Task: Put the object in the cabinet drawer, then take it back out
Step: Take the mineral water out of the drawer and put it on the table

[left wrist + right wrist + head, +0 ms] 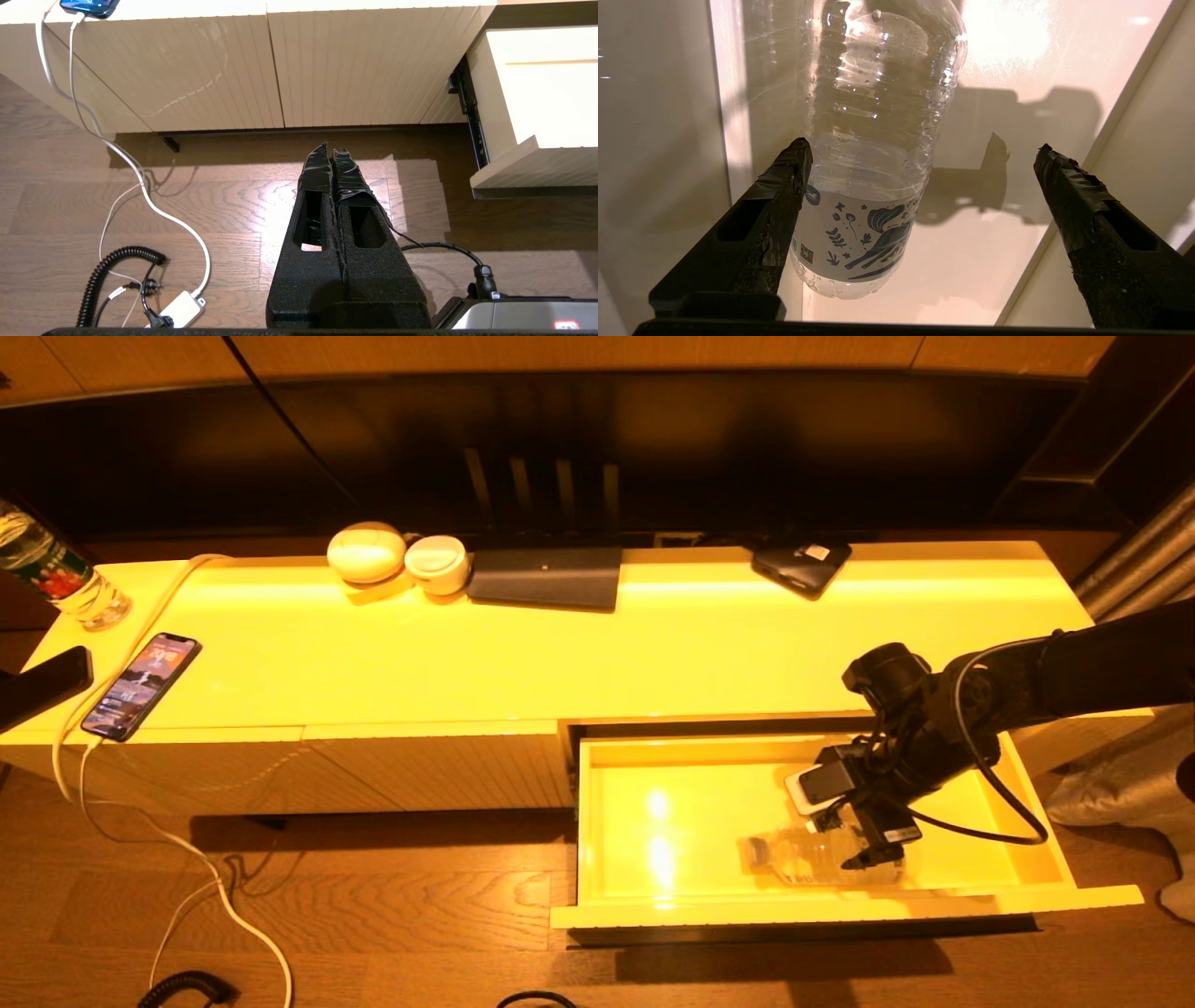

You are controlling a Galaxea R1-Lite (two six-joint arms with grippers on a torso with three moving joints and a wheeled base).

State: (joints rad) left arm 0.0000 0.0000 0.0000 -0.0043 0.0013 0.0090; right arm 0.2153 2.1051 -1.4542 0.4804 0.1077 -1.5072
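Observation:
The cabinet drawer (pixel 840 907) stands pulled out at the right, its glossy pale floor (pixel 994 261) lit. The small clear bottle (pixel 812 857) lies on its side in it, dark cap pointing left. Its ribbed body (pixel 873 140) carries a white band with a blue drawing near the base. My right gripper (pixel 868 849) hangs open just over the bottle's base end. In the right wrist view the right gripper (pixel 924 151) has one finger (pixel 784 196) close against the bottle and the other far off. My left gripper (pixel 331 149) is shut on nothing, low over the floor.
On the cabinet top stand a bottle with a red-green label (pixel 56 574), a phone (pixel 140 686) on a white cable, two white round items (pixel 366 553), a dark pad (pixel 546 577) and a dark device (pixel 801 567). Closed ribbed fronts (pixel 187 70) and floor cables (pixel 117 275) lie left.

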